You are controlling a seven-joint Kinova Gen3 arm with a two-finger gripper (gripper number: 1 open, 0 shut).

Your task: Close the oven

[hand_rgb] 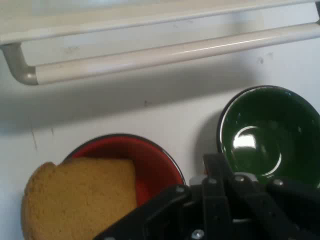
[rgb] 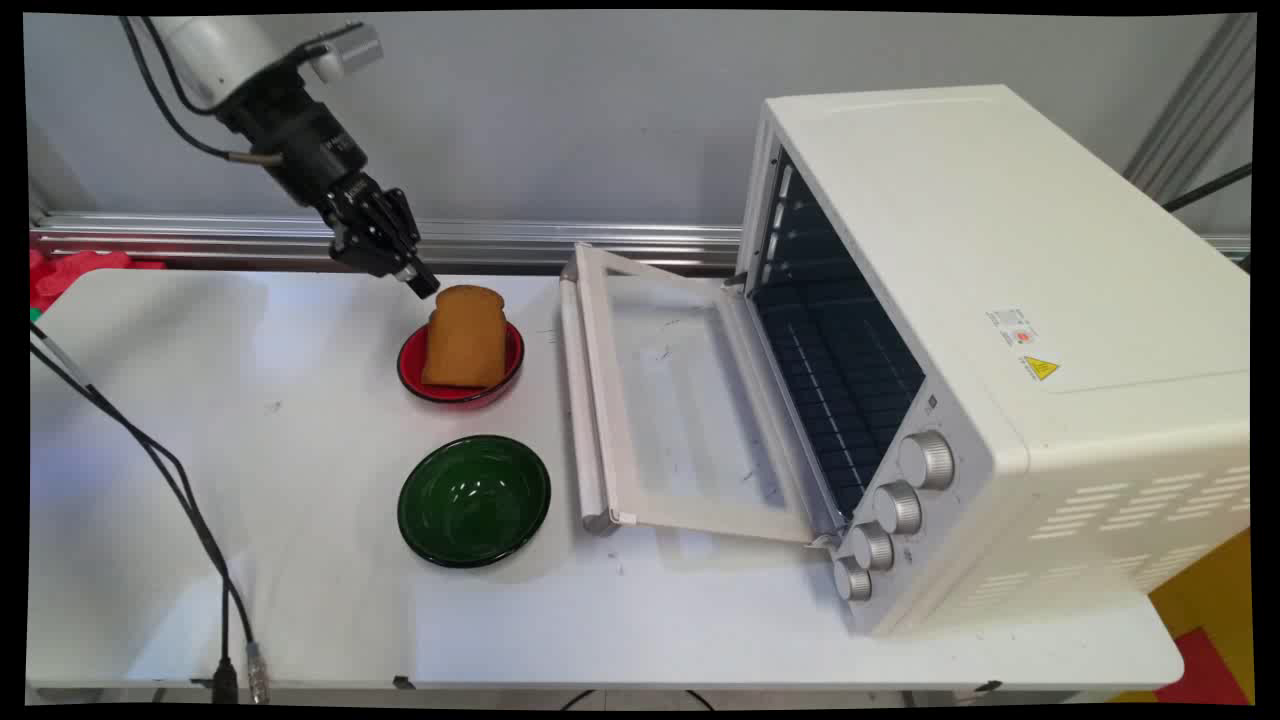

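White table (rgb: 300,600) — two bowls (rgb: 474,500), toaster oven (rgb: 1000,350)

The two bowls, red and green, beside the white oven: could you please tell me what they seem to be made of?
The glossy red bowl and glossy dark green bowl look like glazed ceramic or enamelled metal: both show sharp highlights and dark rims. Hard plastic cannot be ruled out.
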